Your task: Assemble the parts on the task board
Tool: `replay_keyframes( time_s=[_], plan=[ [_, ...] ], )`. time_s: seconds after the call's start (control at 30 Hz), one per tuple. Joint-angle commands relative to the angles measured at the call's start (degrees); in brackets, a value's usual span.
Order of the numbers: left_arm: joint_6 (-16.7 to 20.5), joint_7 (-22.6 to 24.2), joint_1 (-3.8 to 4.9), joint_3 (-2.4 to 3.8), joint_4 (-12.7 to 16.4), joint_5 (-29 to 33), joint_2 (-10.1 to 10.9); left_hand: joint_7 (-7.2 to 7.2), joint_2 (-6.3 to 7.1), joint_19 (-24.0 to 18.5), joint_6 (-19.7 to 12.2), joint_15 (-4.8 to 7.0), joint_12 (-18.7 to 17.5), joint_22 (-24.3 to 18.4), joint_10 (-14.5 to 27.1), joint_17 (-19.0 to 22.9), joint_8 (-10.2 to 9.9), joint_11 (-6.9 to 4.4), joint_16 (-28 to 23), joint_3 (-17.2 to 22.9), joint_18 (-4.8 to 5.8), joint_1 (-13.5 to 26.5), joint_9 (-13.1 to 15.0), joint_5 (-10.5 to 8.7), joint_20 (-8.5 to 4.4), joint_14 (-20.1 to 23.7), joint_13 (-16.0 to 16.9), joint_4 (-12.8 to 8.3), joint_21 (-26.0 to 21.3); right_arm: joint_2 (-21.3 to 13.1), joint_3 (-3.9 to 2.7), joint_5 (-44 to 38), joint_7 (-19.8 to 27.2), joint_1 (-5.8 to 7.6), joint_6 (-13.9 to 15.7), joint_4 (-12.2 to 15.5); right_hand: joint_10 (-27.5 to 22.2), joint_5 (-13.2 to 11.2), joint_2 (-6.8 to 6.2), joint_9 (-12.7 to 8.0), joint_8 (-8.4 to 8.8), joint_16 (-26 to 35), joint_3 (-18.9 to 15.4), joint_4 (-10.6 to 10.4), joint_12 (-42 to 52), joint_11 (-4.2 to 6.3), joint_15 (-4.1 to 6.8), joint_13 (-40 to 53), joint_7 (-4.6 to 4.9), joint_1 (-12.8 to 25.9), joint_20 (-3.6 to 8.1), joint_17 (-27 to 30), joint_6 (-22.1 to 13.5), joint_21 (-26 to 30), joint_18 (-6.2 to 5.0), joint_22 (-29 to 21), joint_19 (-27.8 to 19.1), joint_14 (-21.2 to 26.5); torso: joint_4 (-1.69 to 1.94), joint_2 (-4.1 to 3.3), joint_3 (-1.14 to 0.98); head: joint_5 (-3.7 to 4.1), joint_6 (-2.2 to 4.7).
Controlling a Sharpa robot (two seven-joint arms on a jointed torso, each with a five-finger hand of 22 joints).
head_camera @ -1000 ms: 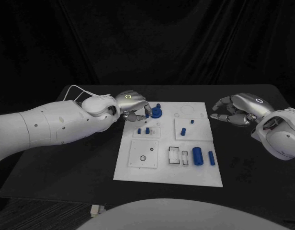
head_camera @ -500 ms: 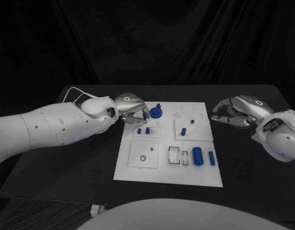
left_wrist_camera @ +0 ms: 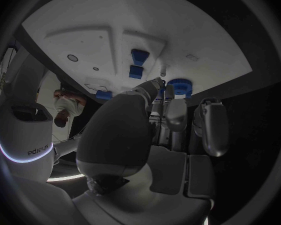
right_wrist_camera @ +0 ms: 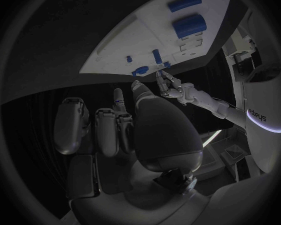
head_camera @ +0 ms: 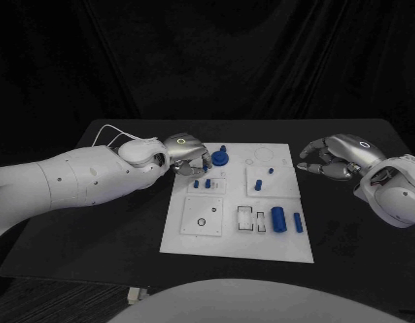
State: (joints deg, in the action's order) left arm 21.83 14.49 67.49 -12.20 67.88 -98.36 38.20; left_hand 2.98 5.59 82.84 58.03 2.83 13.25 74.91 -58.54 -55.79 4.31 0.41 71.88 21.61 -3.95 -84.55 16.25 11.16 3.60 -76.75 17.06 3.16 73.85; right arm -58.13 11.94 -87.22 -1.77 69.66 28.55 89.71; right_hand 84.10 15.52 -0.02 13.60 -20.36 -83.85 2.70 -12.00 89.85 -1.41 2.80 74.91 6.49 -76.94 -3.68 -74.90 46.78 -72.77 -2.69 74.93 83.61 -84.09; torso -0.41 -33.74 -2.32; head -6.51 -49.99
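Several blue parts (head_camera: 278, 219) stand in the task board (head_camera: 236, 245).

The left arm reached in across the table, its hand (head_camera: 186, 153) low with fingers (left_wrist_camera: 167, 101) bunched and pointing down. The right hand (head_camera: 334, 157) hung apart at the far side, fingers (right_wrist_camera: 115, 127) loosely curled, holding nothing.

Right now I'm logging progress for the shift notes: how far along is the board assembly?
Early to midway, as far as I can tell. Small blue pegs and the round blue gear already stand on the task board. The left hand works at a small blue peg beside the gear; whether it grips it is unclear. The blue cylinder and blue bar lie flat, seemingly unplaced. The right hand hovers off the board, holding nothing.
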Motion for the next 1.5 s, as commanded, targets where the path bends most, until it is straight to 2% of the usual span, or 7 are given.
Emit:
replay_keyframes(
  time_s=[0.03,1.5],
  plan=[
    [0.0,0.5,-0.24,0.05,-0.6,0.0,-0.4,-0.05,0.33,-0.5,-0.1,-0.05,-0.1,10.4,-0.4,0.1,-0.2,-0.10,-0.2,0.2,0.38,-0.1,-0.1,0.28,0.00,0.3,0.1,0.0,-0.2,-0.1,-0.04,-0.1,-0.2,-0.14,-0.1,0.0,5.9,0.4,0.08,-0.1,0.00,0.2,0.1,0.3,0.1,-0.31,-0.46,15.1,-0.07,-0.5,-0.13,-6.4,0.5,0.2,-1.17,9.9,-0.1,-4.0,-0.05,-0.04,0.00,0.08,-0.01],
    [-1.5,-0.1,-1.59,0.05,-2.9,0.0,-2.3,-0.18,0.29,-1.1,0.2,0.00,-0.3,10.1,-0.4,1.8,-0.2,-0.15,-1.3,0.5,0.15,-0.2,-0.2,0.70,0.01,1.3,0.1,-0.2,-1.4,0.1,-0.04,-0.1,0.1,-0.14,-0.4,-0.1,5.9,0.5,0.13,-0.1,-0.01,0.2,0.1,0.4,0.1,-0.34,-0.48,15.1,-0.06,-0.7,-0.14,-6.4,0.6,0.2,-1.17,9.9,-0.1,-3.9,0.04,-0.03,0.02,0.12,-0.01]
  ],
)
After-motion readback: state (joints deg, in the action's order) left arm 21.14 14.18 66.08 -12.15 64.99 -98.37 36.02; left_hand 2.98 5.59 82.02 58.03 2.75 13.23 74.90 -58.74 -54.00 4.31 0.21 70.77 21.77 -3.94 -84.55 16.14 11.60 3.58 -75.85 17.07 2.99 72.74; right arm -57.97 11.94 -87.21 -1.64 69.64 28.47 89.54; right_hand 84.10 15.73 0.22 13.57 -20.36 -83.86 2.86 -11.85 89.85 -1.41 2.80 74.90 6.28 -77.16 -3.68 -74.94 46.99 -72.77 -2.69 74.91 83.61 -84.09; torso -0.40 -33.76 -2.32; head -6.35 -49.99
